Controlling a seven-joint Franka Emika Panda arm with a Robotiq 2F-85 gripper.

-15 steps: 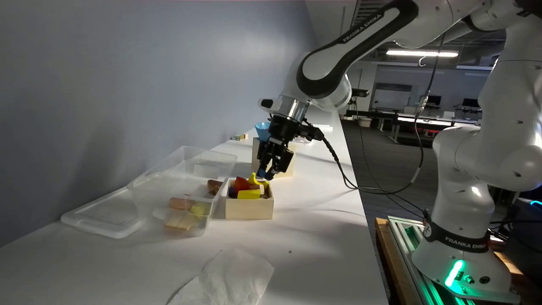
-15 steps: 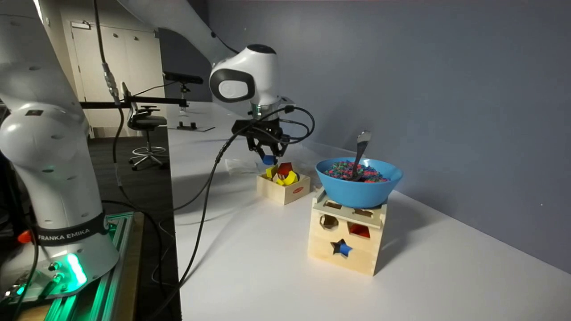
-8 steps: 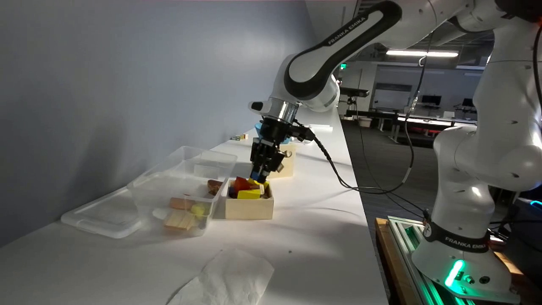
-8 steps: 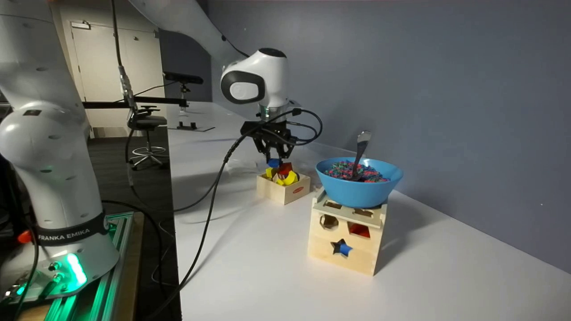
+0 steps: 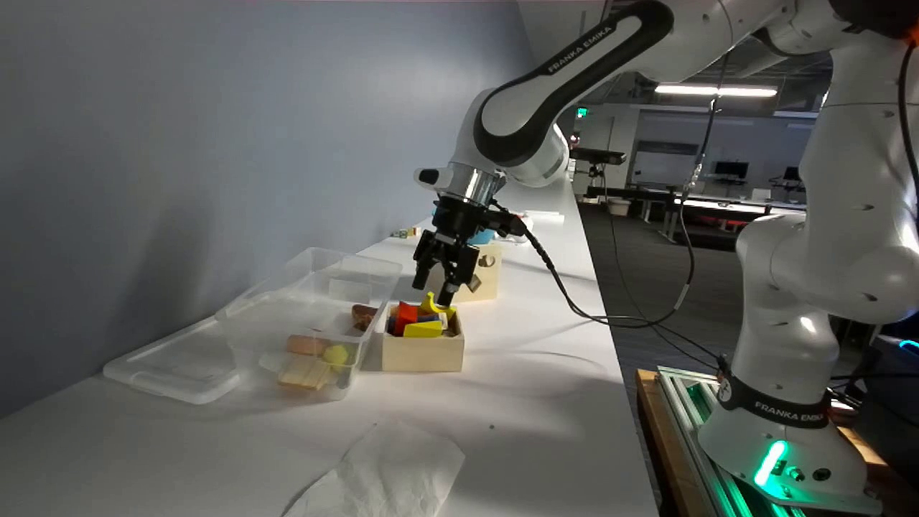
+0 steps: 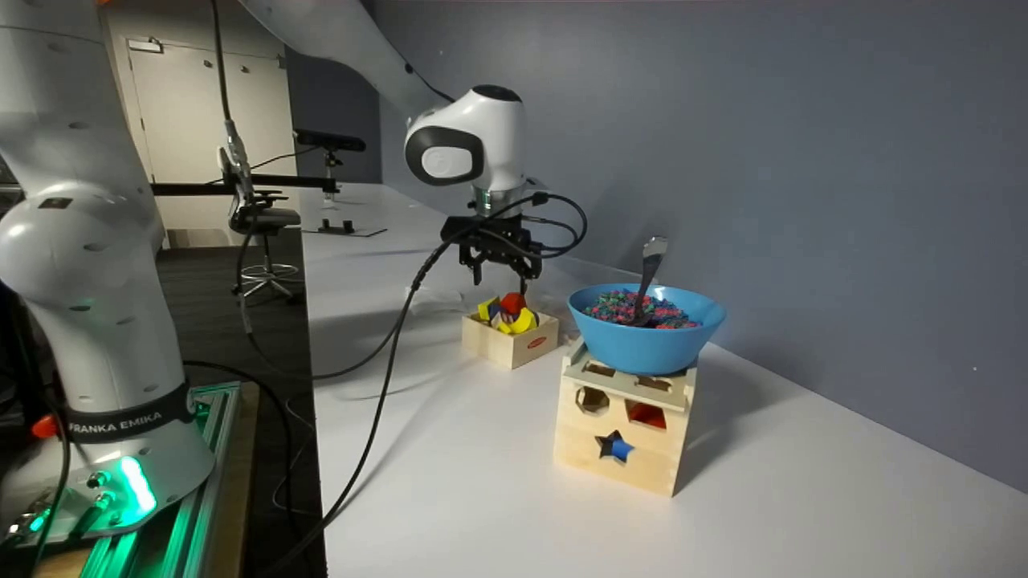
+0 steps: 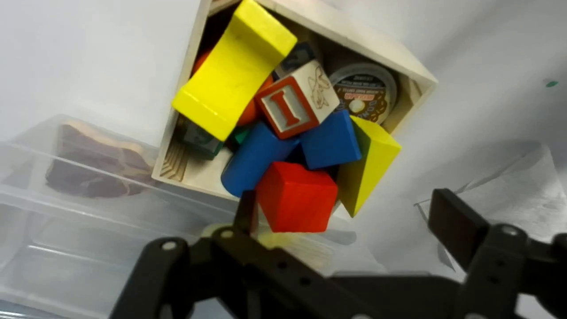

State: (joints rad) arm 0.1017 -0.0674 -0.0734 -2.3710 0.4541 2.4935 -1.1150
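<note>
My gripper (image 7: pixel 350 212) stands open above the small wooden box (image 5: pixel 422 354), its fingers wide apart with nothing held. In both exterior views it hangs just over the box, the far finger close to the blocks. The box (image 7: pixel 376 46) holds a red block (image 7: pixel 297 197), a blue block (image 7: pixel 331 141), a blue cylinder (image 7: pixel 259 159), a yellow wedge (image 7: pixel 374 159), a yellow curved block (image 7: pixel 234 66), a letter block (image 7: pixel 285 106) and a round labelled cup (image 7: pixel 367 91). In the wrist view the red block appears beside the left fingertip; whether they touch I cannot tell.
A clear plastic tub (image 5: pixel 287 287) with toy food stands against the box, its lid (image 5: pixel 179 366) by the wall. A wooden shape sorter (image 6: pixel 586 453) carries a blue bowl (image 6: pixel 642 345) of coloured bits with a utensil (image 6: pixel 652 261). A crumpled white sheet (image 5: pixel 395 467) lies nearby.
My gripper moved over the box with a blue block between its fingers, then opened. The blue block has left the fingers and blue now shows among the blocks; the red block has shifted.
</note>
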